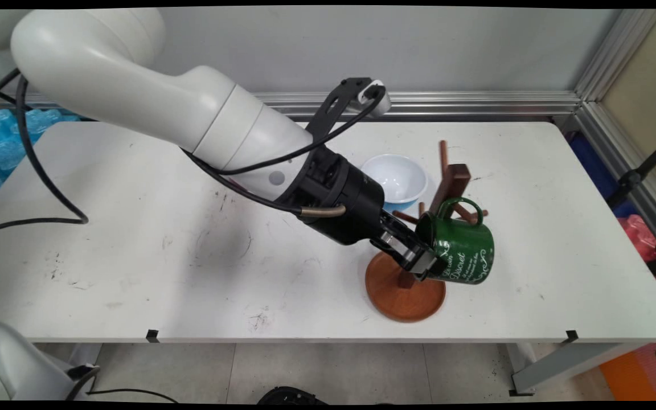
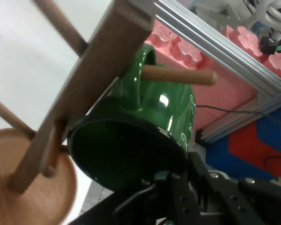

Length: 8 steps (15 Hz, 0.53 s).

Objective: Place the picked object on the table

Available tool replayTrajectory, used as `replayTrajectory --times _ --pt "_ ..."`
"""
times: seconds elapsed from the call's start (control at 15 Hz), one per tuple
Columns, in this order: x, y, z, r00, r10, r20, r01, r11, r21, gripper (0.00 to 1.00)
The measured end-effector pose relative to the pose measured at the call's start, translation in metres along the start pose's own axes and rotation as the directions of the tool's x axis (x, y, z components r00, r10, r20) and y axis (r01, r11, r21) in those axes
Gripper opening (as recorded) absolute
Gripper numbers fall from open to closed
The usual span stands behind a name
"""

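- We see a white rectangular table (image 1: pixel 134 273), scuffed with dark marks.
- Behind the table stands a plain grey wall (image 1: pixel 362 45), edged with aluminium framing (image 1: pixel 476 102).
- Below the table lies pale tiled floor (image 1: pixel 305 370).

The arm (image 1: pixel 134 97) reaches in from the upper left, sloping down and to the right over the table, black cables looping off it. The gripper (image 1: pixel 422 265) sits low at the end, fingers clamped onto the rim of a mug (image 1: pixel 464 250), holding it tipped sideways.
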Motion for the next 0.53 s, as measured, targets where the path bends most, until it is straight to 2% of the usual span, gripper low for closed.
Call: replayTrajectory --times 0.53 --pt "-0.0017 0.0004 -0.0055 1.000 0.005 0.006 -0.005 1.000 -0.001 0.00"
